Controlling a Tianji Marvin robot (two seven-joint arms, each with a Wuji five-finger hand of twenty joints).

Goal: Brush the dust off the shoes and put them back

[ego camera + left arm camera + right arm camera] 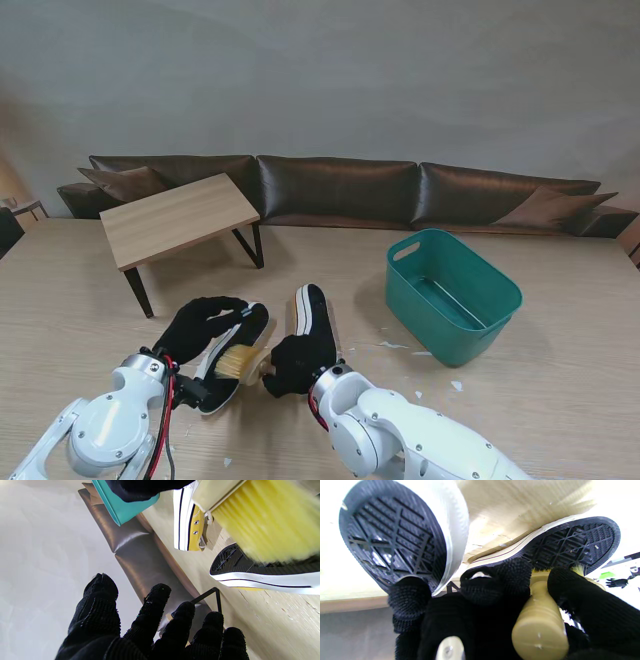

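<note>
Two yellow sneakers with black soles lie on their sides on the table. The left shoe (250,330) (262,570) (575,542) has the yellow bristles of a wooden brush (240,363) (270,522) (540,625) against its sole. My right hand (292,365) (495,610) is shut on the brush handle. The right shoe (315,315) (190,522) (392,537) lies just beyond that hand. My left hand (205,320) (155,625) hovers by the left shoe's far end, its fingers spread and holding nothing.
A green plastic basket (450,295) stands to the right. A small wooden table (180,220) with black legs stands at the far left. A brown sofa (340,190) runs along the back. White scraps (395,345) lie near the basket.
</note>
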